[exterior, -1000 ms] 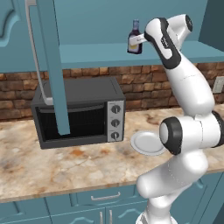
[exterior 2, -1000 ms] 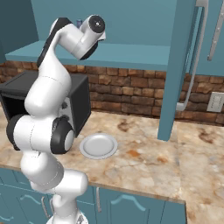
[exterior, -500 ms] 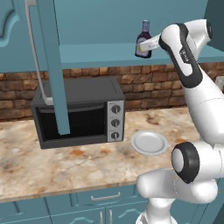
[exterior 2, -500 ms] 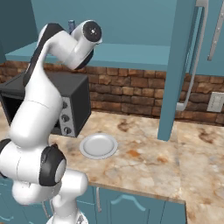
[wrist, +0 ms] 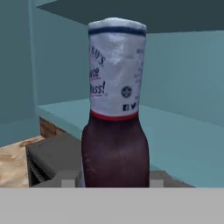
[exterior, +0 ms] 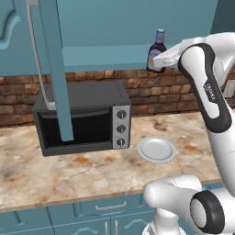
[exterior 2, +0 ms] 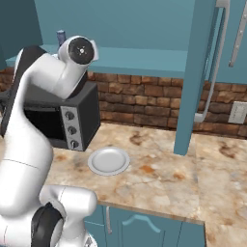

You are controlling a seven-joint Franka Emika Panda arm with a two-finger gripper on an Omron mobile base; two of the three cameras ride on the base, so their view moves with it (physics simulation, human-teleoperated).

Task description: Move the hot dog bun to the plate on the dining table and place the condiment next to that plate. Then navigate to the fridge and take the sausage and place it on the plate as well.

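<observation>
Gripping bottle (exterior: 157, 56) low on the body, fingers narrowed on it, gripper (exterior: 155, 61) at the end of the raised arm. Holding it upright, likely so it carries steady and sets down standing beside a plate. Hanging high, level with the open cabinet shelf (exterior: 105, 57), well above counter (exterior: 92, 172) and microwave (exterior: 82, 117); probably keeping it clear of both for the trip to the table. Showing in hand view as dark purple-brown body (wrist: 114, 153) with a tall pale printed sleeve around the neck, dark band near the top. Peeking as just a grey-blue cap (exterior 2: 61, 36) behind the arm in right base view. Sitting below on counter: small white plate (exterior: 156, 150), just right of microwave, all white, so seemingly not the target. Swinging open on both sides: cabinet doors (exterior: 54, 69). Judging bun, table, sausage steps as not checkable here.
</observation>
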